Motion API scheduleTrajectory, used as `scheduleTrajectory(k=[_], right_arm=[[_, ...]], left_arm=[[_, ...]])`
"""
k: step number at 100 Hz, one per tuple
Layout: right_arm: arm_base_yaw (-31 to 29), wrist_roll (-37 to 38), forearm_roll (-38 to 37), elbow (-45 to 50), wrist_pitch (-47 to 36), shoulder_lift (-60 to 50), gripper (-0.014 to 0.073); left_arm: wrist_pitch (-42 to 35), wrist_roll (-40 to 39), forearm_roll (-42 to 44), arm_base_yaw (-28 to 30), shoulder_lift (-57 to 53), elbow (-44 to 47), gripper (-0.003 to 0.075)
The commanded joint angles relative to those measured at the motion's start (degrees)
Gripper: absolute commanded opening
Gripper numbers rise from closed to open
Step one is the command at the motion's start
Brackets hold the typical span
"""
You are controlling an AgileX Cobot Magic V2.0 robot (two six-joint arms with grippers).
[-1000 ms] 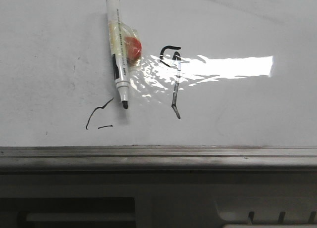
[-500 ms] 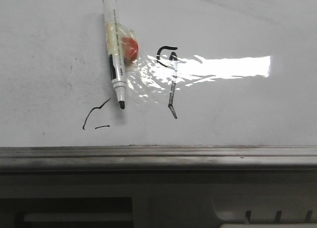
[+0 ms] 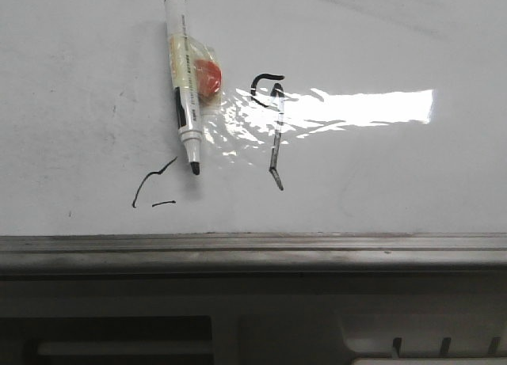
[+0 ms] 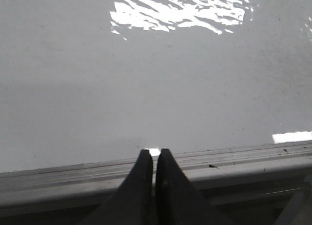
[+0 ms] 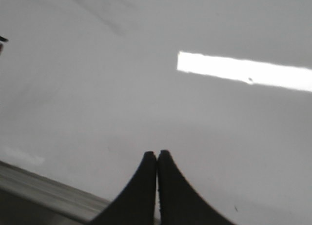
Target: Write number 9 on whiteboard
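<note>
1 whiteboard (image 3: pixel 380 183), w/ grey rail (image 3: pixel 253 250) at near edge, is seen beyond both fingertip pairs. 2 grippers are shown, nothing held: left gripper (image 4: pixel 155 154) w/ fingers pressed together over the rail; right gripper (image 5: pixel 157 156) likewise closed, over bare board. 1 marker pen (image 3: pixel 183 80) is laid uncapped. 1 number 9 (image 3: pixel 272 123) is drawn just beside pen, apart from both grippers. 1 curved streak (image 3: pixel 150 181), 1 dash (image 3: pixel 163 203) are noted.

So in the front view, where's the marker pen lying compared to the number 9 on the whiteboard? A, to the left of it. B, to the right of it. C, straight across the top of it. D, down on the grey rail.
A: the marker lies on the whiteboard left of the number 9, clear of its strokes, tip pointing toward the rail.
</note>
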Motion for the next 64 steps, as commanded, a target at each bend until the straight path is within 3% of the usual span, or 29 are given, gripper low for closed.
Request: scheduleTrajectory(k=[1,14,64], right_arm=[[-1.9,1.6,-4.9,1.4,3.2,-2.2,-0.0049],[-2.2,1.6,-6.2,1.4,11.9,-4.1,-0.0049],[-2.2,1.6,-6.2,1.4,11.0,-4.3,-0.0049]], left_arm=[[-3.2,-0.7,0.0,0.1,-1.4,2.3,-0.002],[-3.2,-0.7,-0.1,0.1,-1.4,2.3,-0.002],[-3.2,-0.7,-0.1,0.1,-1.4,2.3,-0.002]])
